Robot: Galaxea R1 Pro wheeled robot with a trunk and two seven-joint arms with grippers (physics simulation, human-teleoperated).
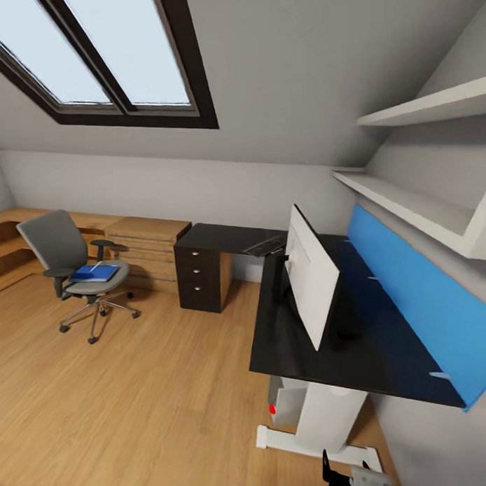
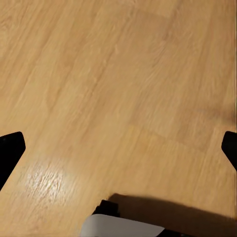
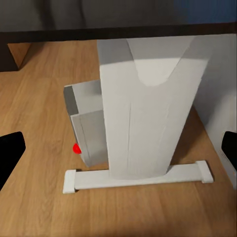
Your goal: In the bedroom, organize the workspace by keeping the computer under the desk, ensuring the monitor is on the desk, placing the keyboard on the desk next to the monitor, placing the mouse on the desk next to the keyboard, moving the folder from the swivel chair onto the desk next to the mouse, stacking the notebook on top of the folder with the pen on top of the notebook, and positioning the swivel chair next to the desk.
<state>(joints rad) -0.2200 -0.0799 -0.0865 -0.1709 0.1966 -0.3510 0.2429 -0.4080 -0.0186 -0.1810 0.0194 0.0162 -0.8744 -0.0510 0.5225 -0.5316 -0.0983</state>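
I see my left fingers (image 2: 11, 150) spread wide open over the bare wood floor (image 2: 118, 89), and my right fingers (image 3: 10, 148) spread wide open too, aimed at the white leg (image 3: 148, 113) of the surface. The computer (image 3: 86, 123) sits on the floor behind that leg, under the black surface (image 1: 351, 345). The monitor (image 1: 310, 273) stands on it at middle right, the keyboard (image 1: 265, 245) lies beyond, and the blue folder (image 1: 95, 273) lies on the swivel chair (image 1: 67, 265) at the left.

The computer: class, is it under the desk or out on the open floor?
Under the desk: the computer stands upright on the floor beneath the desk top, beside its white leg.
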